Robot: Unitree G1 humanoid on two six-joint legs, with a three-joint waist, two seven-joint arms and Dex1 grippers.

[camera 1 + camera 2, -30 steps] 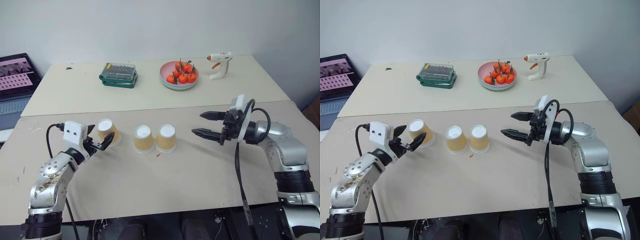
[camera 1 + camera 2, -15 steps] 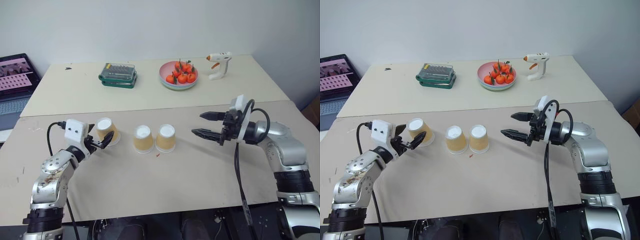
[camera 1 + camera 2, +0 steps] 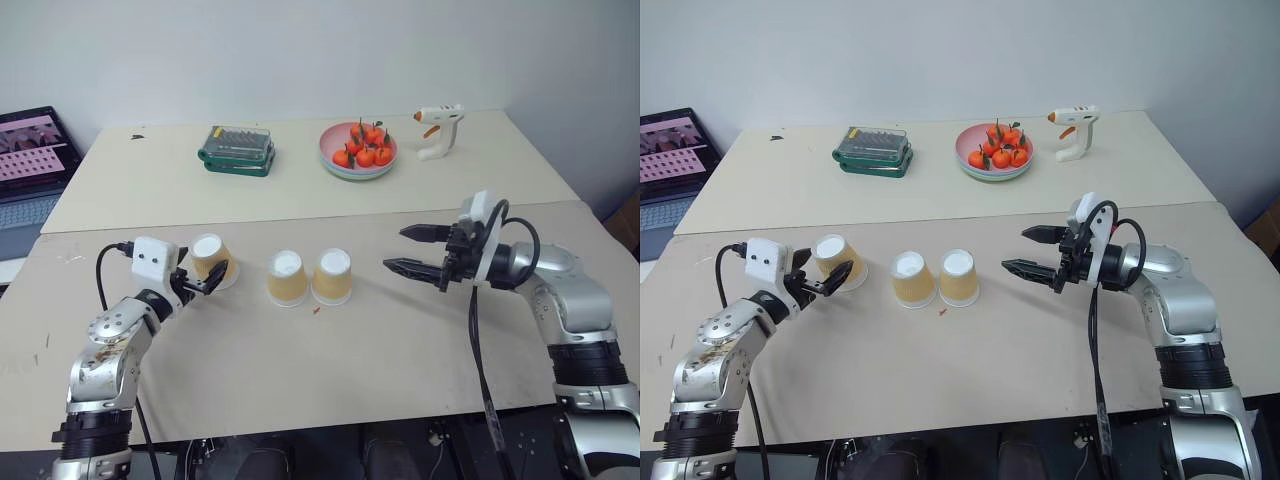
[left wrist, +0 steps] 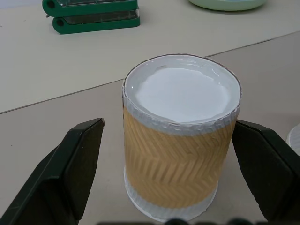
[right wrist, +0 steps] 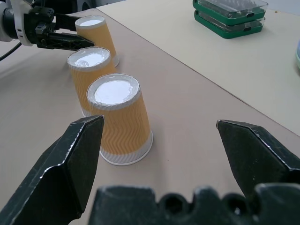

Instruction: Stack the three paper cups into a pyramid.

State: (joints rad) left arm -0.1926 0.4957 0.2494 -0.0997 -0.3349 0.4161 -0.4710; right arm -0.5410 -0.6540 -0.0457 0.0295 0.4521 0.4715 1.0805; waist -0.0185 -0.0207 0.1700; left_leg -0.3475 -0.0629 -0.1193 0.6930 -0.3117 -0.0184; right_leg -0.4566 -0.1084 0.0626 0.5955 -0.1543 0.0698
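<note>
Three paper cups stand upside down in a row on the near table, with tan zigzag sides and white bases up. The left cup [image 3: 213, 260] stands apart, while the middle cup [image 3: 287, 278] and the right cup [image 3: 332, 276] stand side by side, close together. My left gripper [image 3: 205, 283] is open around the left cup [image 4: 180, 136]. In the left wrist view only the left finger [image 4: 77, 159] stands clear of the cup's sides. My right gripper [image 3: 395, 248] hovers open and empty to the right of the right cup [image 5: 121, 119], pointing at the row.
On the far table lie a green case [image 3: 237, 150], a pink bowl of small orange fruit [image 3: 358, 152] and a white glue gun [image 3: 440, 130]. A laptop [image 3: 30, 160] sits at the far left. A seam [image 3: 300, 220] runs between the two tables.
</note>
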